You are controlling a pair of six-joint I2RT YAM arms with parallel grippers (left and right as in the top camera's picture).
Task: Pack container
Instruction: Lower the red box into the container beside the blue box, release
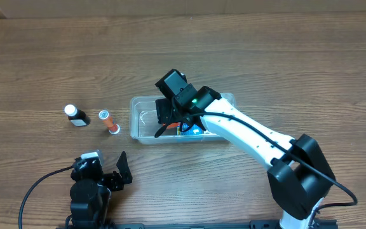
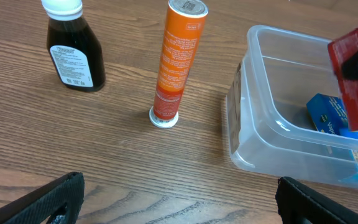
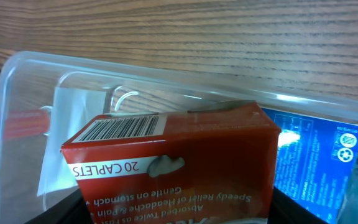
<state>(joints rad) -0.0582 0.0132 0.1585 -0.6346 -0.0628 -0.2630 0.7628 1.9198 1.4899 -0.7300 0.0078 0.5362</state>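
Observation:
The clear plastic container (image 1: 146, 121) sits mid-table; it also shows in the left wrist view (image 2: 260, 124) and the right wrist view (image 3: 30, 93). A blue box (image 3: 316, 155) lies inside it, also seen in the left wrist view (image 2: 331, 115). My right gripper (image 1: 170, 124) is shut on a red caplet box (image 3: 173, 162) and holds it over the container's inside; the box shows in the left wrist view (image 2: 356, 81). My left gripper (image 2: 179, 199) is open and empty, low near the table's front, left of the container.
An orange tube (image 2: 178, 62) stands upright left of the container, also in the overhead view (image 1: 108, 122). A dark bottle with a white cap (image 2: 73, 50) stands further left, also in the overhead view (image 1: 76, 115). Bare wooden table lies around them.

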